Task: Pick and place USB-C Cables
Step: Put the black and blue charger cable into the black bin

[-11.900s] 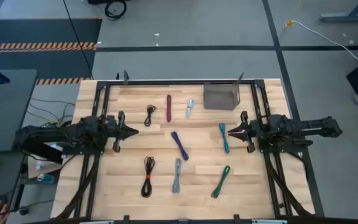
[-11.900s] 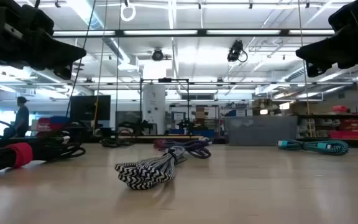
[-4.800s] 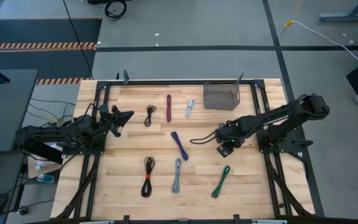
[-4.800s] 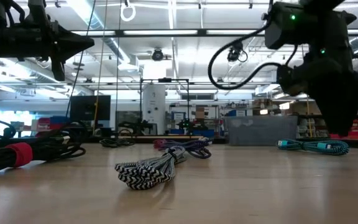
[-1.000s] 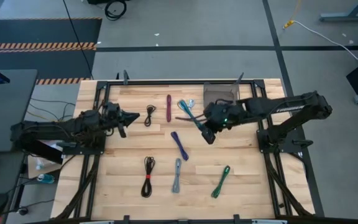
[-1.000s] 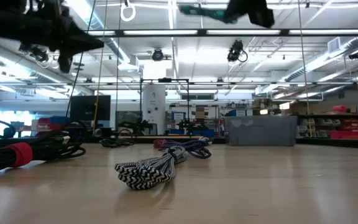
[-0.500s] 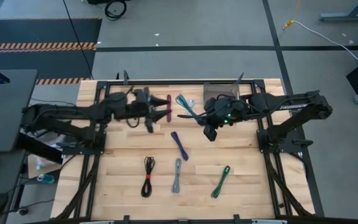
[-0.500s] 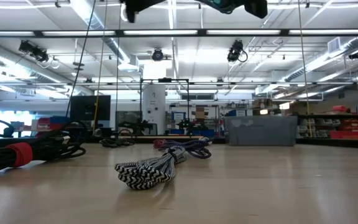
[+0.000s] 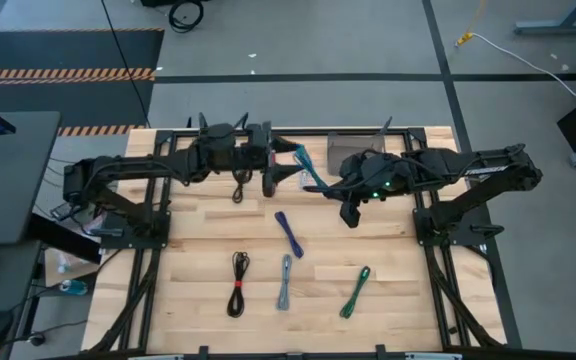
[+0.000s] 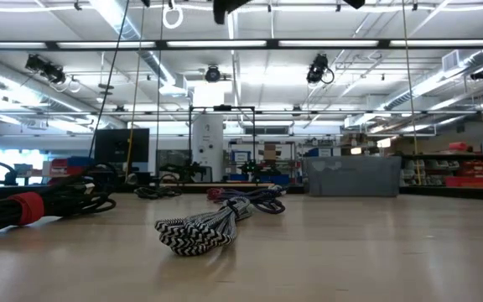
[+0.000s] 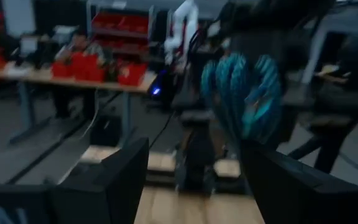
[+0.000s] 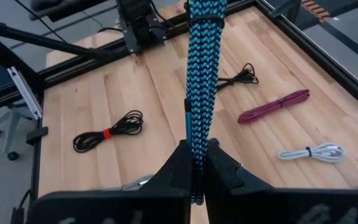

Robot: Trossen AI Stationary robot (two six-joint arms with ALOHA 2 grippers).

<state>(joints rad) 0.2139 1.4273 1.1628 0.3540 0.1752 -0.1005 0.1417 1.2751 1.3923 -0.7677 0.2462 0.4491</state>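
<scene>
Risk: teal cable (image 12: pixel 199 74) slipping or dropped in handover, grip only at one end, rest hanging free.
Right gripper (image 12: pixel 194 163) pinching teal cable, held high over table (image 9: pixel 388 300), far side.
Left gripper (image 11: pixel 194 180) spread wide, cable just ahead between fingers, not yet touching.

1. High view: evenly and brightly lit from overhead; faint, soft shadows under the arms on the table (image 9: pixel 388 300); sharp throughout.
2. Low view: rows of ceiling strip lights (image 10: pixel 225 44), glaring white; soft sheen on the tabletop; striped grey cable (image 10: pixel 204 228) crisp, far room slightly soft.
3. Left wrist view: dim, bluish, heavily motion-blurred; teal cable (image 11: pixel 244 99) smeared, background indistinct.
4. Right wrist view: bright, even, sharp; slight bending of lines at the edges.
</scene>
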